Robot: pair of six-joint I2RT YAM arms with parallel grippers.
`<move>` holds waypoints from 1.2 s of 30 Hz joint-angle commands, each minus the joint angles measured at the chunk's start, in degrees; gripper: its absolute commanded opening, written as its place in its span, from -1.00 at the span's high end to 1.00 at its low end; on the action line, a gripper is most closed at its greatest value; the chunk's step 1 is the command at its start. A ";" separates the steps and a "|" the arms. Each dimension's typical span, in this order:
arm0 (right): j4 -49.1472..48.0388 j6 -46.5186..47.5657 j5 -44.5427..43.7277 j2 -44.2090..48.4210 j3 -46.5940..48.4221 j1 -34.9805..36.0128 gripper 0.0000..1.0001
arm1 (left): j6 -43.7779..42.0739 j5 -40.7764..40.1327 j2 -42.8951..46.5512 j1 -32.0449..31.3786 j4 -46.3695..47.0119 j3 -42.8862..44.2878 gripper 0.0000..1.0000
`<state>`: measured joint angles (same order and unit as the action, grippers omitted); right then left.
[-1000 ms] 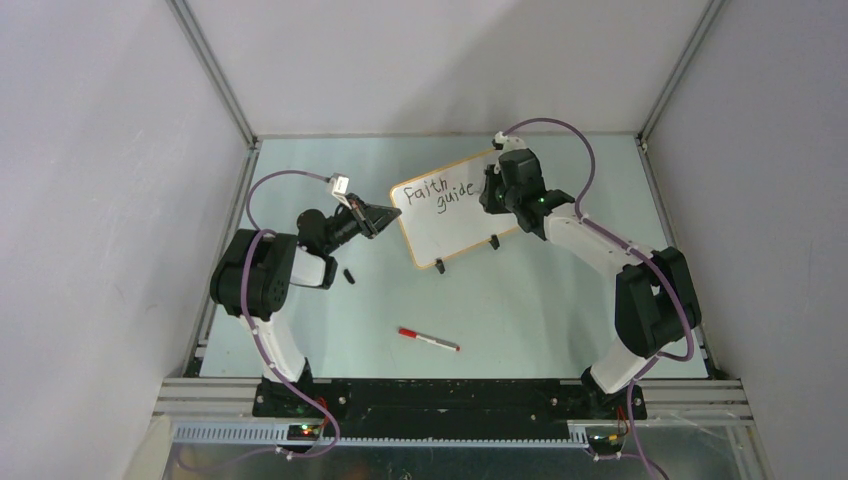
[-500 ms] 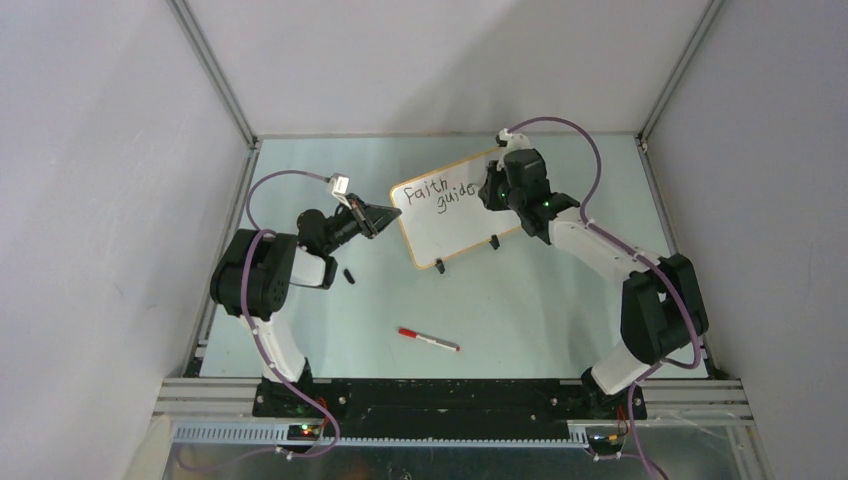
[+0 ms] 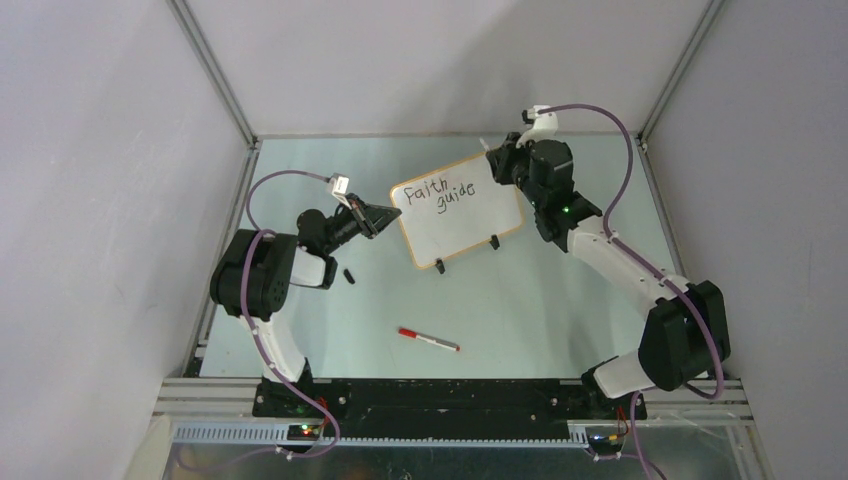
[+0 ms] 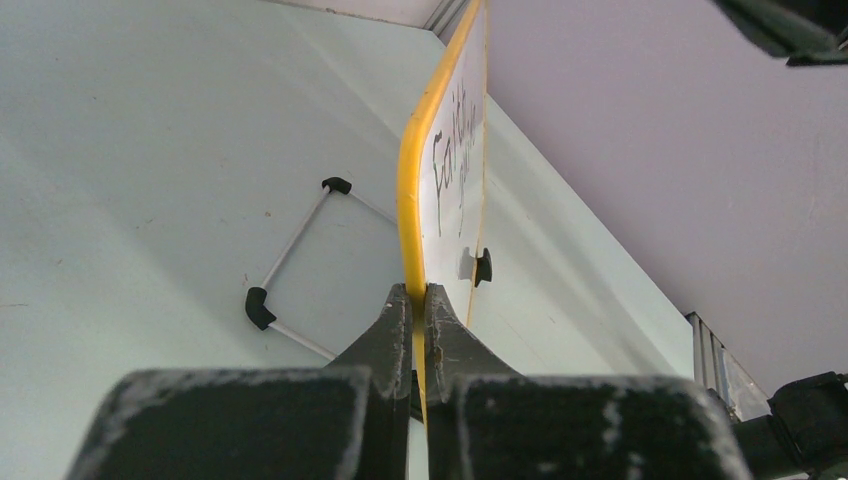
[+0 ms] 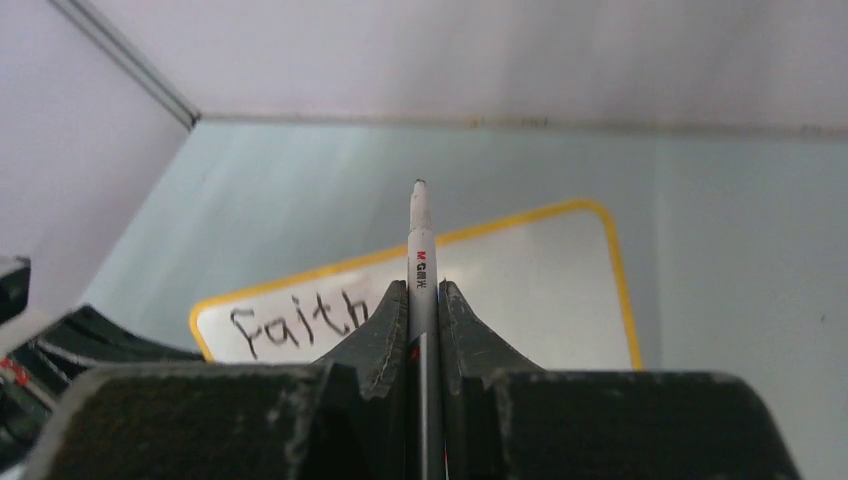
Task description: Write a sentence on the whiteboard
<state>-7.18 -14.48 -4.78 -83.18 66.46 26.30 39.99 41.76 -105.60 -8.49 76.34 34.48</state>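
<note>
The whiteboard [image 3: 470,222], white with an orange frame, stands tilted on black clip feet [image 3: 440,266] at mid-table. The sentence [image 3: 440,195] in black marker reads "faith guide" in two staggered lines. My left gripper [image 3: 392,222] is shut on the board's left edge; in the left wrist view both fingers pinch the yellow frame [image 4: 412,200] at my left gripper [image 4: 419,292]. My right gripper [image 3: 500,160] hovers off the board's far right corner, shut on a white marker [image 5: 420,245] whose tip points up, clear of the whiteboard [image 5: 530,290]. My right gripper [image 5: 422,290] is clear of the writing.
A red-capped marker [image 3: 428,340] lies on the table near the front. A small black cap [image 3: 349,275] rests by the left arm. A white wire stand with black corners [image 4: 262,300] shows behind the board. Grey walls close in left, right and back.
The right arm has moved up, lifting the marker off the board, so the word "guide" now shows whole. The left arm and the board have not moved.
</note>
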 commanded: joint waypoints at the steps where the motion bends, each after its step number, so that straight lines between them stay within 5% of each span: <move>1: -12.99 2.38 -3.94 0.06 0.26 -0.29 1.00 | -3.70 0.10 1.92 -0.25 0.32 -0.66 1.00; 11: -8.14 3.55 1.82 6.21 -8.11 -1.89 1.00 | -3.78 -0.03 1.44 -0.33 -0.39 -0.23 1.00; 19: 3.18 1.63 3.57 5.04 -5.36 -2.16 1.00 | -3.95 -0.35 1.34 -0.30 -1.04 -0.03 1.00; 36: 10.09 0.82 6.01 -2.19 0.21 -1.93 1.00 | -3.56 -0.79 1.01 -0.46 -0.69 0.08 1.00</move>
<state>0.60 -13.45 0.30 -83.72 63.20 24.25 39.86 41.50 -105.19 -8.67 76.05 34.26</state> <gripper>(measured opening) 0.145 0.017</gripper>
